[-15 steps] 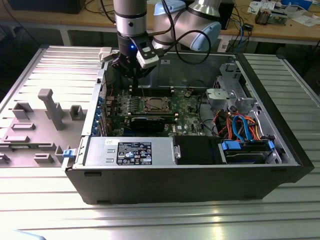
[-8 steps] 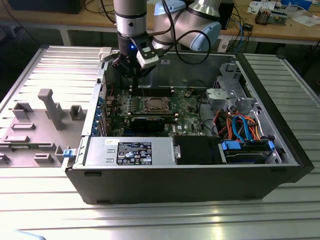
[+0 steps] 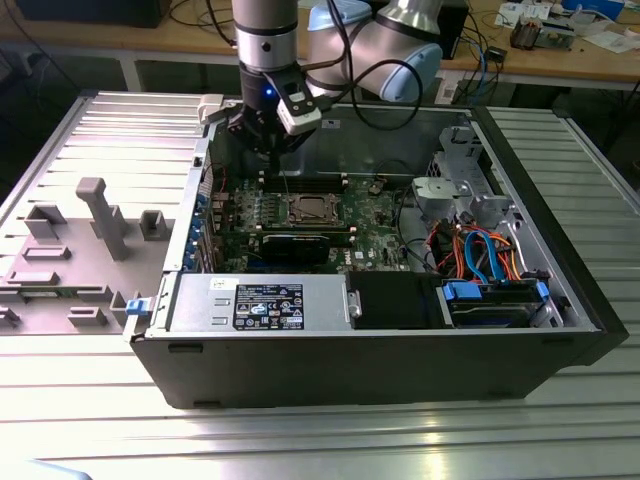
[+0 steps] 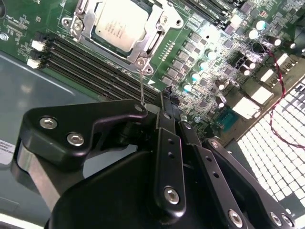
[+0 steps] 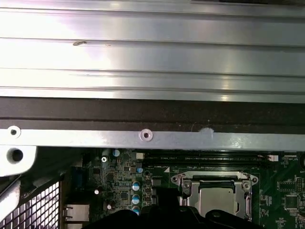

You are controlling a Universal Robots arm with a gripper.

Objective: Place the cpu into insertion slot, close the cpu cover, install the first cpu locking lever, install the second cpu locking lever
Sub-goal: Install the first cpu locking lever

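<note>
Above the motherboard [image 4: 177, 32], the gripper [image 4: 167, 95], fingers [image 4: 167, 121] shut on nothing, hovered beside a raised locking lever [image 4: 141, 83]; cpu [image 4: 121, 21] seated, cpu cover [image 4: 153, 42] down, latching seemingly demanded steady pressure.

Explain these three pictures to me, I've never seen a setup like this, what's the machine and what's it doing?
It is a robot arm working inside an open computer case that lies on a ribbed metal table. The exterior view looks on from off the arm; both wrist views come from cameras riding on the arm. The gripper hangs over the green motherboard. The cpu already sits in the insertion slot, with the cpu cover lying down around it. A thin metal lever stands up beside the slot, close to the gripper.
</note>
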